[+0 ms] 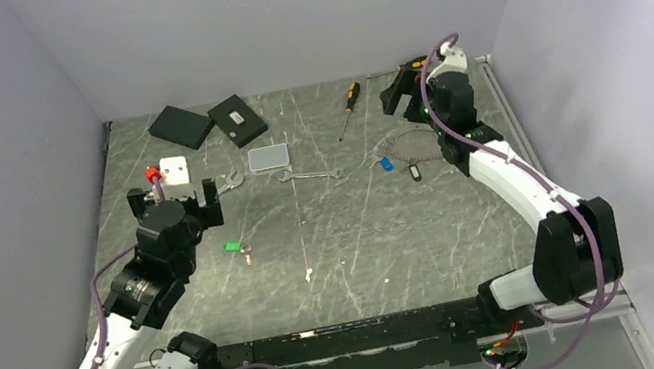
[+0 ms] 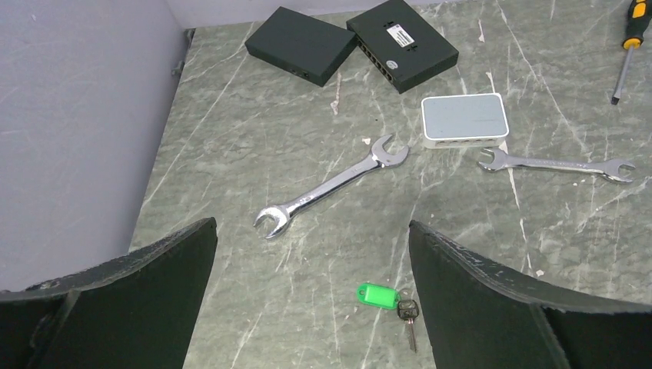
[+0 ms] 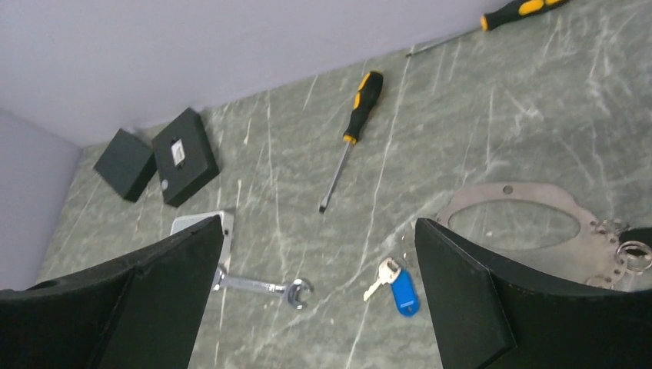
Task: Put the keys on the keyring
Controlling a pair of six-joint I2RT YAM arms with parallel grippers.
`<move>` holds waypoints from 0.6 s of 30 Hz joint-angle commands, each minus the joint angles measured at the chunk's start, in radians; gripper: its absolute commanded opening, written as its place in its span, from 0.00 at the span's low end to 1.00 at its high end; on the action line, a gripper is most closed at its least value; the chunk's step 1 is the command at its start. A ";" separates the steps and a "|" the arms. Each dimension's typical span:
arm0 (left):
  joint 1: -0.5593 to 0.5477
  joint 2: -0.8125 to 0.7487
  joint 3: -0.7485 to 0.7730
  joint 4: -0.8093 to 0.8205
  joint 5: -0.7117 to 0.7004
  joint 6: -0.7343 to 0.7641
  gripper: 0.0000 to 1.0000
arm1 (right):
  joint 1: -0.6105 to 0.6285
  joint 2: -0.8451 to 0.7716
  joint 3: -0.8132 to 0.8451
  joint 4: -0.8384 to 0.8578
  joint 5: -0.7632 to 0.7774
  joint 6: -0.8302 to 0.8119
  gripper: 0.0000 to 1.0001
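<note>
A key with a green tag point(image 1: 233, 248) lies on the table left of centre. In the left wrist view this green-tagged key point(image 2: 378, 294) lies between the fingers, close to the right one. A blue-tagged key point(image 1: 386, 163) and a black-tagged key point(image 1: 414, 172) lie at the right, beside the thin silvery keyring point(image 1: 412, 141). The right wrist view shows the blue-tagged key point(image 3: 401, 290) and the keyring point(image 3: 530, 192) partly behind the right finger. My left gripper point(image 1: 170, 194) point(image 2: 311, 231) is open and empty. My right gripper point(image 1: 400, 90) point(image 3: 319, 231) is open and empty, raised behind the keyring.
Two silver wrenches point(image 2: 330, 187) point(image 2: 557, 163) lie mid-table by a small grey-white box point(image 2: 464, 119). Two black boxes point(image 1: 181, 126) point(image 1: 237, 119) stand at the back. A white block with a red part point(image 1: 170, 171) is at the left. A yellow-and-black screwdriver point(image 1: 349, 106) lies at the back, another point(image 3: 523, 9) farther right.
</note>
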 commanded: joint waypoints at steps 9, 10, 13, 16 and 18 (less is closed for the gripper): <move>0.005 0.008 0.031 0.022 0.021 -0.009 0.99 | 0.000 -0.029 0.002 -0.083 0.007 -0.074 1.00; 0.005 0.009 0.032 0.021 0.023 -0.009 0.99 | 0.004 -0.025 0.006 -0.090 0.019 -0.075 1.00; 0.005 0.011 0.033 0.022 0.024 -0.009 0.99 | 0.021 -0.001 0.016 -0.125 0.091 -0.077 1.00; 0.005 0.016 0.034 0.019 0.024 -0.009 0.99 | 0.038 0.066 0.069 -0.231 0.231 -0.045 1.00; 0.005 0.017 0.034 0.017 0.024 -0.008 0.99 | 0.039 0.143 0.121 -0.321 0.271 -0.011 0.99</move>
